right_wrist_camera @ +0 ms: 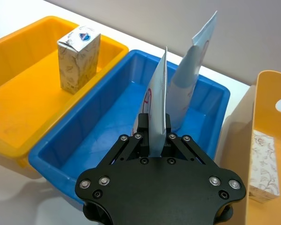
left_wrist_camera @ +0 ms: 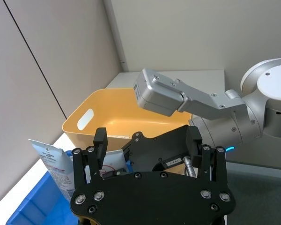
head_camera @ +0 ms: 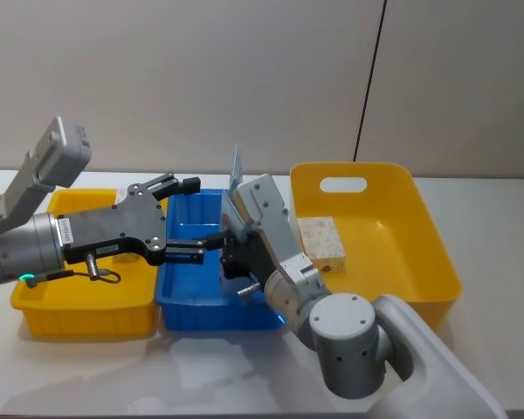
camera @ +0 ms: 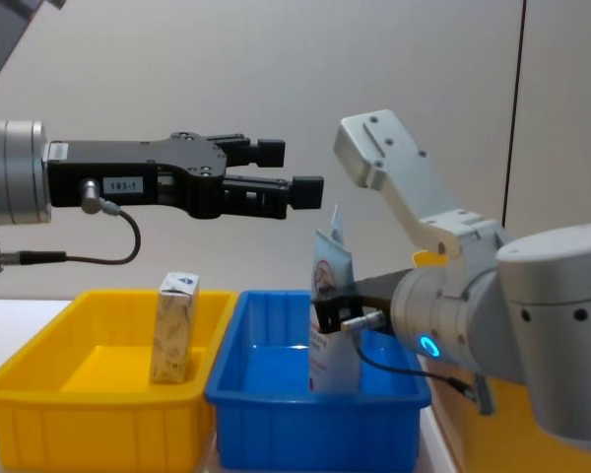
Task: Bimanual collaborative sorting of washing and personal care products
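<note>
Tube (right_wrist_camera: 189,79) stands upright in your blue bin (right_wrist_camera: 89,140), gripped by your right pincer (right_wrist_camera: 154,140). Your left pincer (camera: 291,182) hovers above, fingers spread.

Head view looks down, chest view sideways, both wrist views close, all sharing the blue bin (head_camera: 192,305).

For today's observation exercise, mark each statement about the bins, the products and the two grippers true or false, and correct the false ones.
1. The right gripper is shut on the pale-blue tube over the blue bin. True.
2. The speckled carton lies flat in the blue bin. False: it stands upright in the small yellow bin.
3. The left gripper is open, above the bins, holding nothing. True.
4. The marbled box lies in the small yellow bin. False: it lies in the large yellow bin.
</note>
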